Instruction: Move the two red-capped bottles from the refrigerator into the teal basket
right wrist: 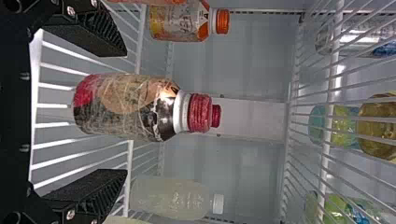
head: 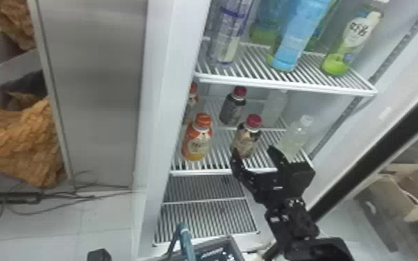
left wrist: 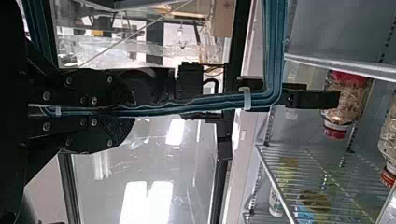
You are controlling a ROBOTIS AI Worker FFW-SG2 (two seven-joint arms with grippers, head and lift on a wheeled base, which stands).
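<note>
Both red-capped bottles are standing upright in the fridge, on a white wire shelf below the big bottles. The nearer one, a dark, rounded plastic bottle with a red cap (head: 246,140), is near the shelf's front; the other dark bottle with a red cap (head: 232,109) is behind it, a little to the left. The black right gripper (head: 254,154) is right up at the nearer bottle, two flat fingers spread wide, nothing gripped; the wrist view has that bottle between them, a gap on either side.

Down below, in front of the fridge, is the teal basket (head: 236,245), its teal handle (head: 186,243) sticking up. The black left gripper (left wrist: 126,112) is clamped on that handle.

As for writing, the nearer bottle wears a tan label with small dark print. To its left, an orange-capped bottle (head: 197,144) has a pale, printed label; to its right is a cloudy, white-capped bottle (head: 295,137). Overhead, on the upper wire shelf, a tall green-based bottle (head: 352,40) shows bold dark lettering on a white patch.
</note>
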